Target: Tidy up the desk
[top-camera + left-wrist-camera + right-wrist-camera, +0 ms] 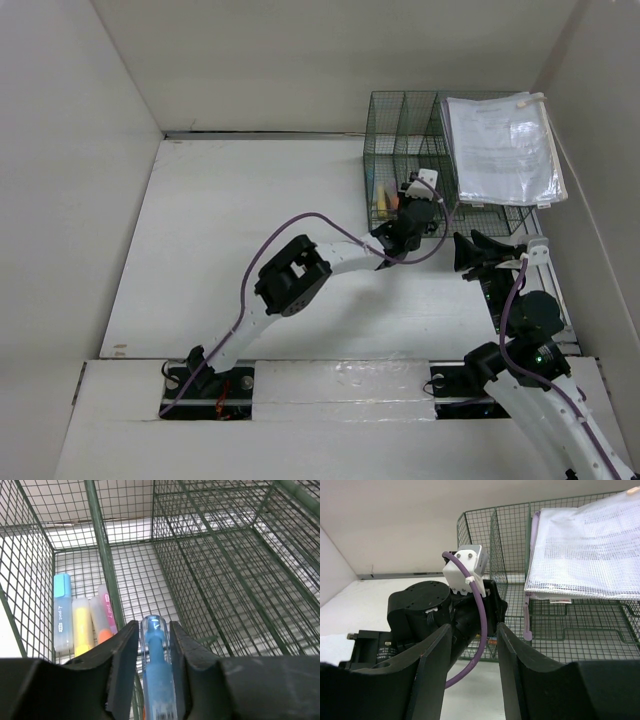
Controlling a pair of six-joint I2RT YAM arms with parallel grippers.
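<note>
The white desk [250, 230] holds a dark green wire-mesh organizer [400, 140] at the back right. My left gripper [398, 218] is at the organizer's front edge, shut on a blue translucent marker [157, 680]. In the left wrist view the left gripper [153, 626] points the marker into the rack beside a wire divider. A light blue marker [62, 612], a yellow one, an orange one and a pink one [102, 615] lie in the left compartment. My right gripper [472, 246] is open and empty, just right of the left wrist; its own view [473, 627] faces the left arm's wrist.
A clear mesh pouch of papers [503, 150] lies on top of the organizer's right part, seen also in the right wrist view [585, 545]. A purple cable [481, 630] loops off the left wrist. White walls close the desk on three sides.
</note>
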